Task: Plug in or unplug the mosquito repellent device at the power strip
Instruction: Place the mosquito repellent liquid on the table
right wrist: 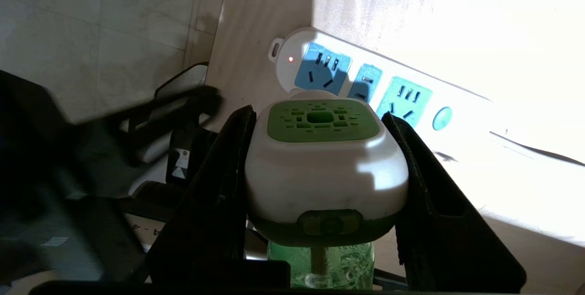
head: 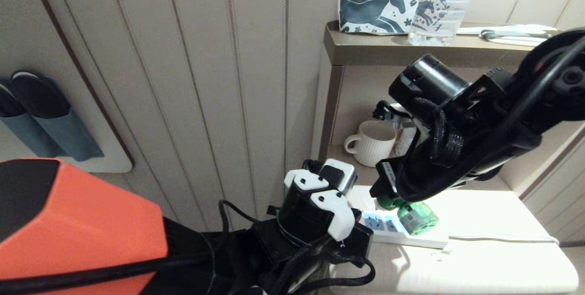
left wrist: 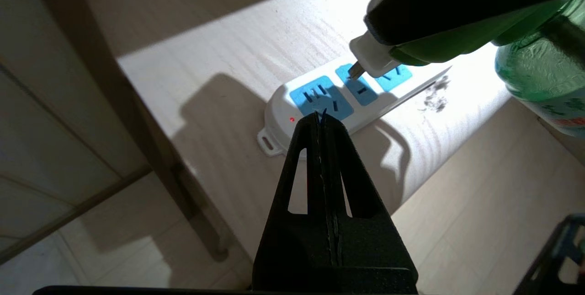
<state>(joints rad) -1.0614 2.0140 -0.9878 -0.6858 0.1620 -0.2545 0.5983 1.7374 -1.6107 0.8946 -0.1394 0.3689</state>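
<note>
My right gripper (right wrist: 317,113) is shut on the mosquito repellent device (right wrist: 324,171), its fingers pressed on the two sides of the white head. The green vented cap faces the camera and the green bottle (head: 418,219) hangs behind. The device is held tilted over the power strip (right wrist: 461,103), which lies flat on the pale table with a red light lit at its near end. In the left wrist view the device's metal prong (left wrist: 355,71) shows bare, just above the middle blue socket face. My left gripper (left wrist: 320,114) is shut and empty, its tips over the strip's near end (left wrist: 279,116).
A ribbed white mug (head: 371,142) stands in the niche behind the table. On the shelf above are a horse-print pouch (head: 374,4) and a clear water bottle (head: 443,7). The strip's white cord (head: 502,239) runs to the right. The table edge (head: 347,286) drops to the floor beside my left arm.
</note>
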